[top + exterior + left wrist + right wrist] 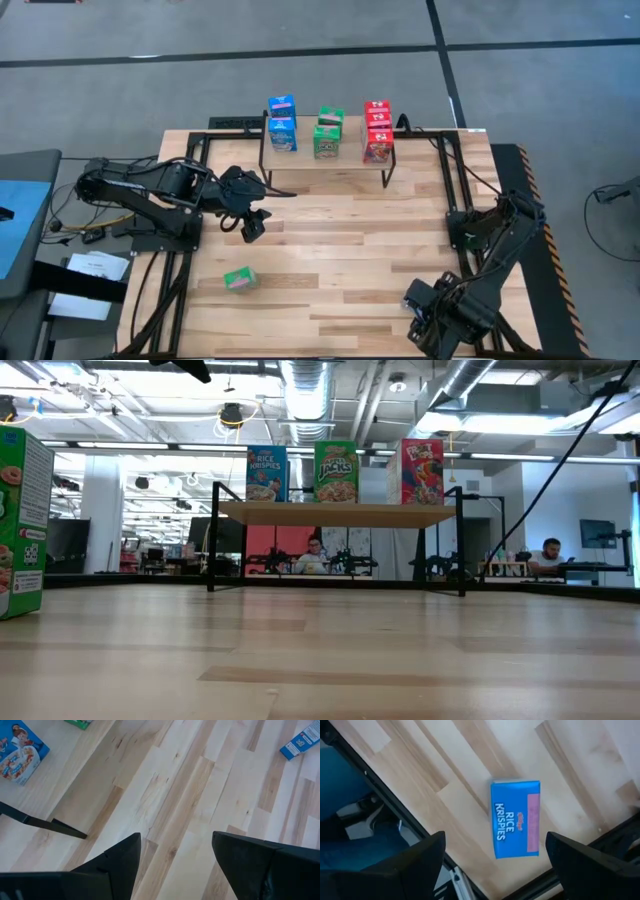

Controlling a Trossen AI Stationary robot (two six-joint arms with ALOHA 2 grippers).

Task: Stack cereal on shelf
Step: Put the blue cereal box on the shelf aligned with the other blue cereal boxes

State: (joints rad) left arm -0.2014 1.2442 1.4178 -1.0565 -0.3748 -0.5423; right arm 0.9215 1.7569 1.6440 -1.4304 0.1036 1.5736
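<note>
The shelf (330, 165) stands at the far side of the table (330, 260) and carries three groups of cereal boxes. On its left end are the blue boxes (282, 123), in the middle the green boxes (327, 133), and on its right end the red boxes (377, 131). From the high view I cannot tell exactly how many boxes are in each group.

One green box (239, 280) stands on the table, well in front of the shelf's left end. One blue box (515, 818) stands upright on the table under the right gripper.

The left gripper (252, 224) is in front of the shelf's left leg, fingers apart, holding nothing. The right gripper (420, 303) is far in front of the shelf's right end, fingers wide apart and empty.
</note>
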